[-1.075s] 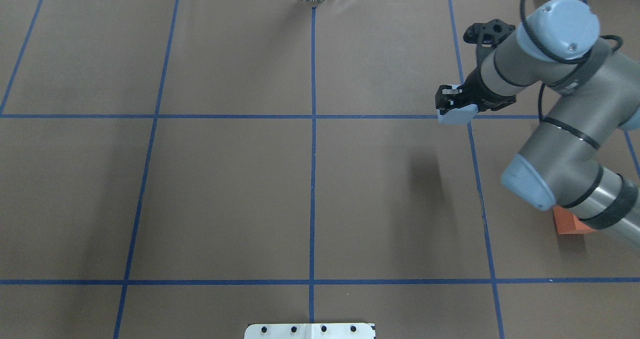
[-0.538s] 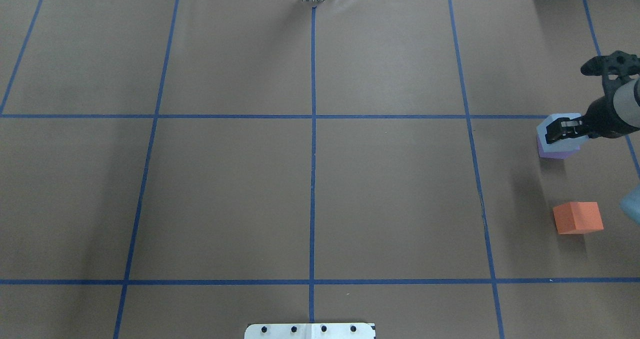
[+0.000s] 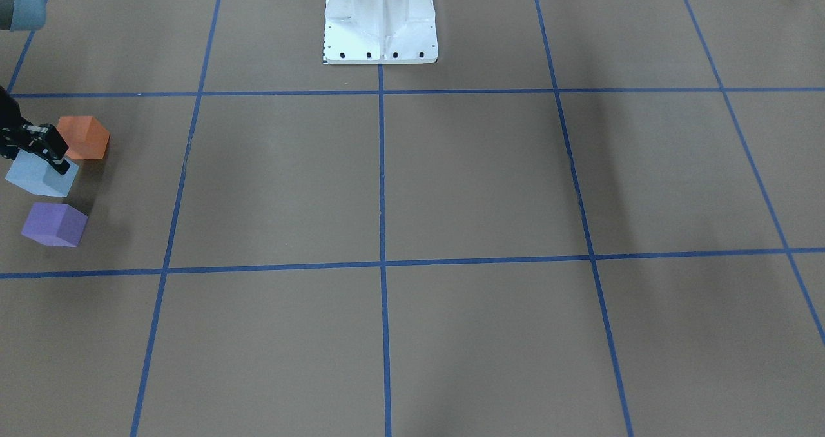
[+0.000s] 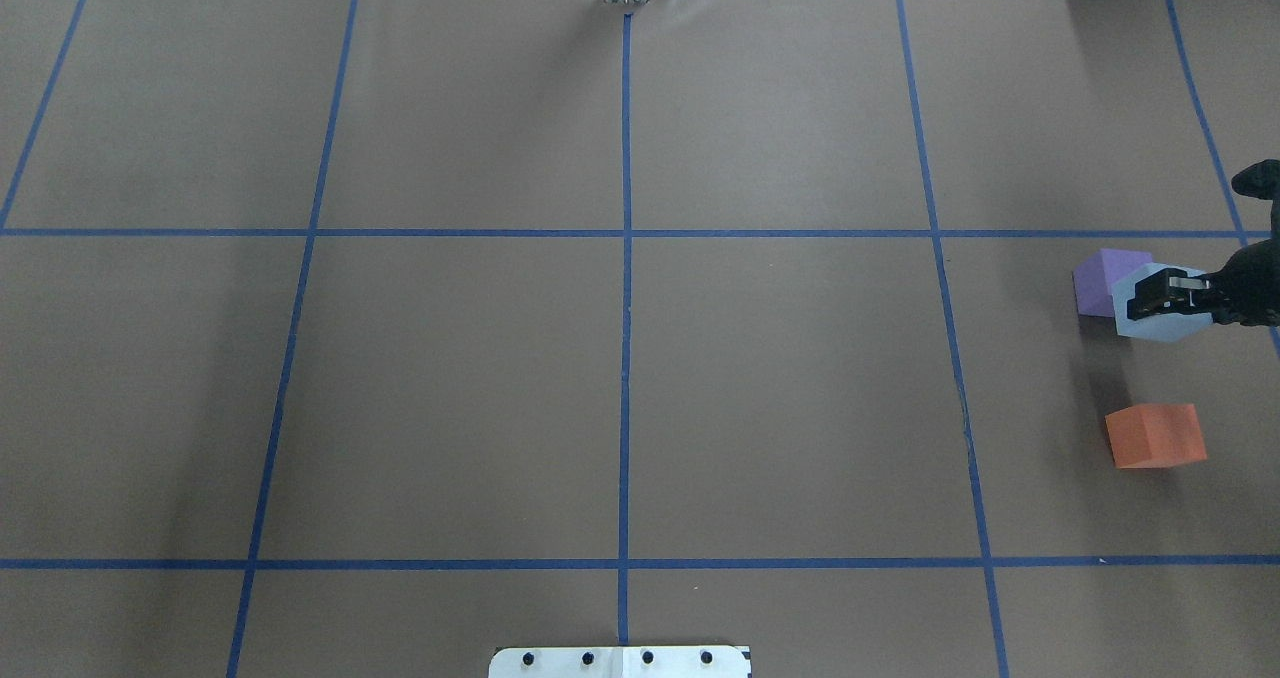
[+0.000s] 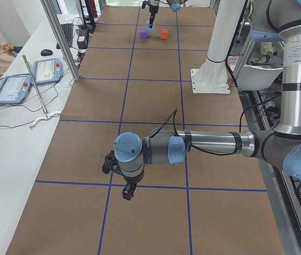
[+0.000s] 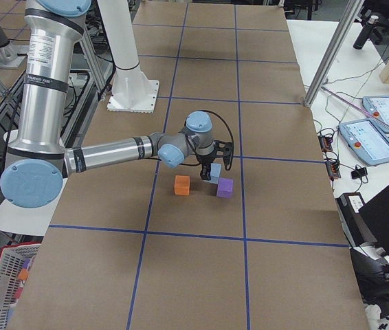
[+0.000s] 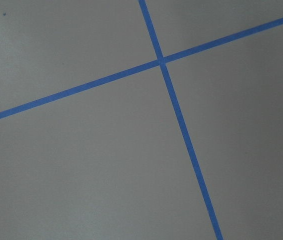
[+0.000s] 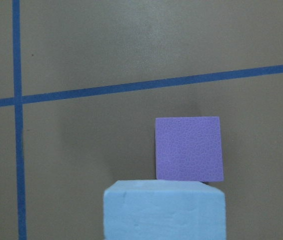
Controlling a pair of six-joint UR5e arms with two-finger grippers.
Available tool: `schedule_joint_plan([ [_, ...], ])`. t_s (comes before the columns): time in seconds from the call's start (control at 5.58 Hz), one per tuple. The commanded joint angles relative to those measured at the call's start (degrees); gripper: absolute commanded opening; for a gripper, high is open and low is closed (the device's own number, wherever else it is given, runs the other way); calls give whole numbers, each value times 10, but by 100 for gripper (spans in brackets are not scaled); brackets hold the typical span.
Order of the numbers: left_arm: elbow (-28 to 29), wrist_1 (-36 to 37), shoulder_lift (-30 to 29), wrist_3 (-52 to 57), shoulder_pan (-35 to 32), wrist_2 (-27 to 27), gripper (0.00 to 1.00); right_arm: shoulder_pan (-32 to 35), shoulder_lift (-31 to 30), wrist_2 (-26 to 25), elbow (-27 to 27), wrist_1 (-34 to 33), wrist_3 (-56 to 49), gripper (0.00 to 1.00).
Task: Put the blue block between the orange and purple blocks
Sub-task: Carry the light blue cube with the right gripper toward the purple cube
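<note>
Starting from the robot's left end of the table [image 4: 450, 388]: the left arm is stretched out low over the brown surface with the left gripper [image 5: 126, 191] pointing down near a crossing of the blue tape lines [image 7: 162, 62]. Only the side view catches it, so I can't tell if its fingers are apart or together. Way over at the far right end are the three blocks. Closest to the robot is the orange block [image 4: 1155, 436], sitting on its own. Next out is the blue block [image 4: 1160, 332], pinched between the fingers of the right gripper [image 4: 1160, 296]. It looks lifted a bit off the table, and it's hanging over the gap between the other two, nearer the purple side. From overhead it even overlaps the purple one's near edge, but the front camera shows the two clearly apart. Furthest out is the purple block [image 4: 1100, 280], flat on the table just short of a tape line.
</note>
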Motion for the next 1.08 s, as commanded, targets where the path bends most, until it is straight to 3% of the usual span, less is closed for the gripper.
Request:
schedule_joint_plan([
  [0.0,0,-6,0,0,0,0,100,-40,-15,-19,-22,39,38,0],
  [0.54,1,-7,0,0,0,-1,100,-99,-21,-87,-27,52,50,0],
  [0.9,1,-7,0,0,0,0,100,-105,-21,-94,-37,53,43,0],
])
